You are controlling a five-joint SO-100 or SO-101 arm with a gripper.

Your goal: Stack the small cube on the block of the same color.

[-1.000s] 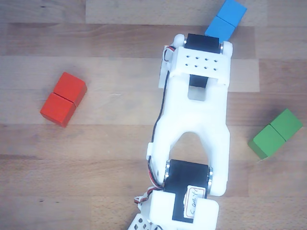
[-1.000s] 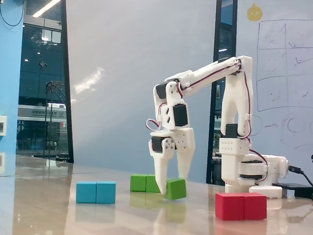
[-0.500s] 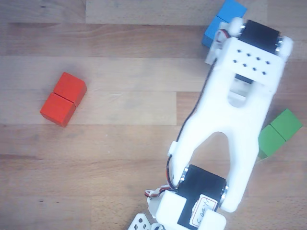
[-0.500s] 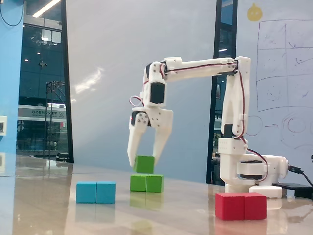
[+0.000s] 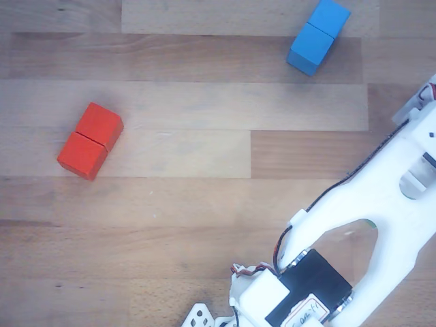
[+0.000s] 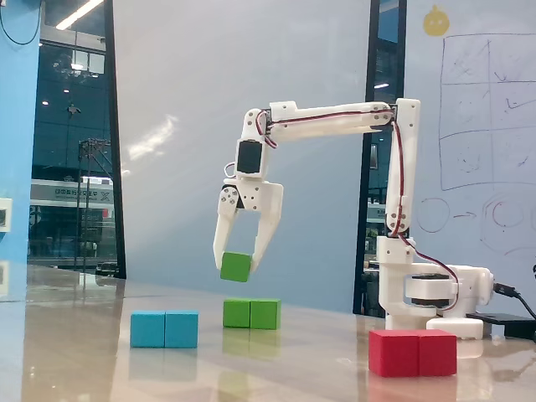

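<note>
The hand (image 6: 235, 261) grips the small cube (image 6: 235, 266) between its two fingers, held in the air above the table (image 6: 100, 368) in the fixed view. The carry step appears under way. The block (image 6: 251, 313) lies on the table below and slightly right; next, the cube must be aligned over it and lowered. The other view hides the block almost wholly behind the arm.

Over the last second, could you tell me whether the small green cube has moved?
Yes. In the fixed view the small cube has risen off the table and shifted left, now held above the left end of the block.
</note>
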